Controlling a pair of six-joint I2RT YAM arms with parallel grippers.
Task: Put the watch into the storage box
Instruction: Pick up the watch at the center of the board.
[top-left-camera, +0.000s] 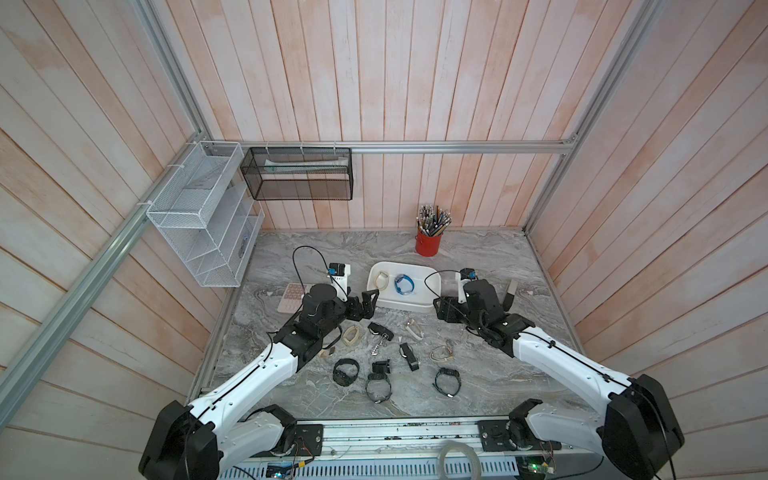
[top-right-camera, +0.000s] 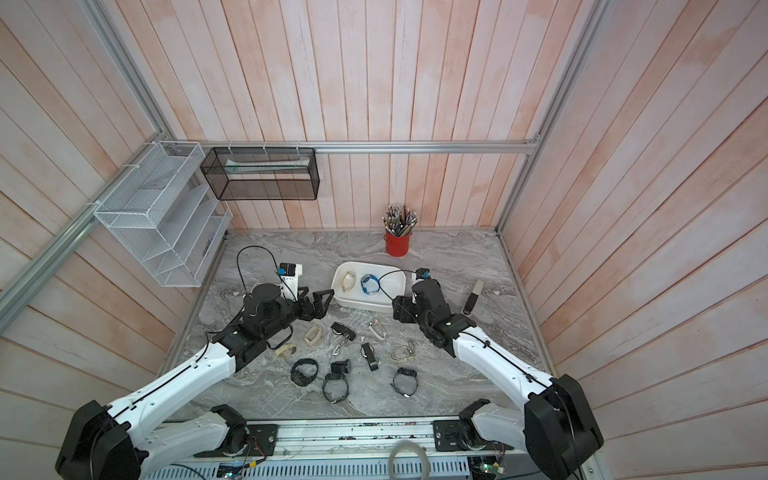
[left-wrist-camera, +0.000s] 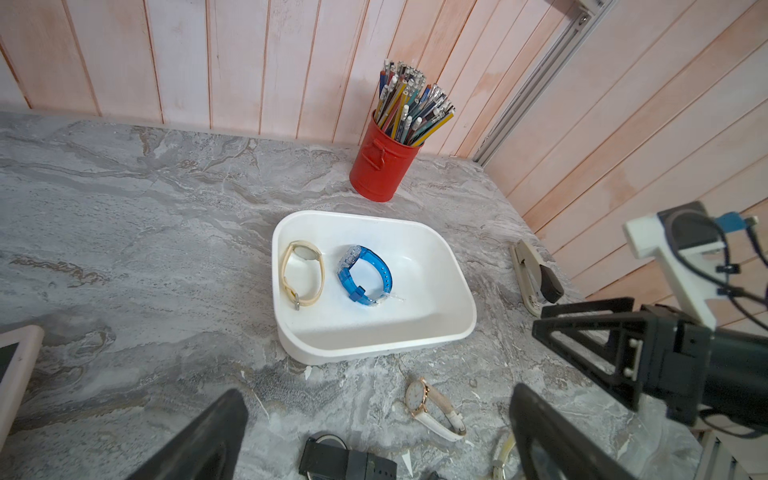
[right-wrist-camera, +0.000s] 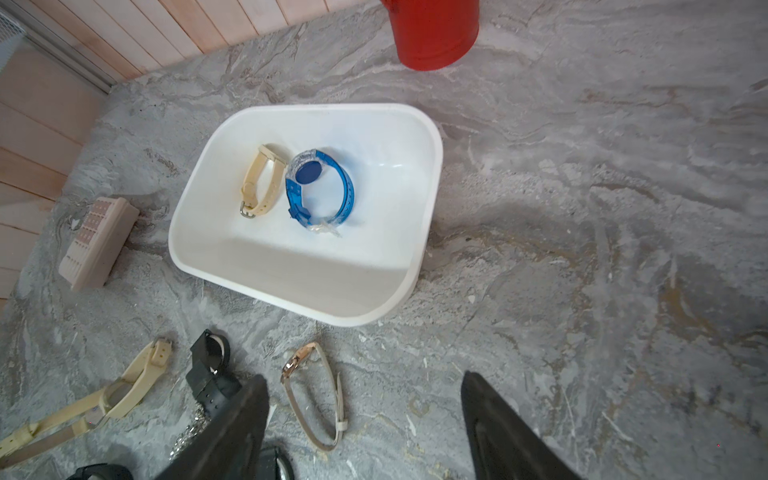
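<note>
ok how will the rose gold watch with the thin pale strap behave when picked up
The rose gold watch has a thin strap in a loose loop, so it will probably flop. Its small case looks light. Resting partly on edge, it may tip if nudged.

1 storage box (left-wrist-camera: 374, 349), 2 watches (left-wrist-camera: 365, 274) inside (roughly 9 outside), 1 red cup (left-wrist-camera: 376, 166), 2 mesh baskets (top-left-camera: 203, 216)

Both arms stretch forward, low, angled toward each other; left pincer (left-wrist-camera: 376, 392) and right pincer (right-wrist-camera: 363, 376) gape empty
</note>
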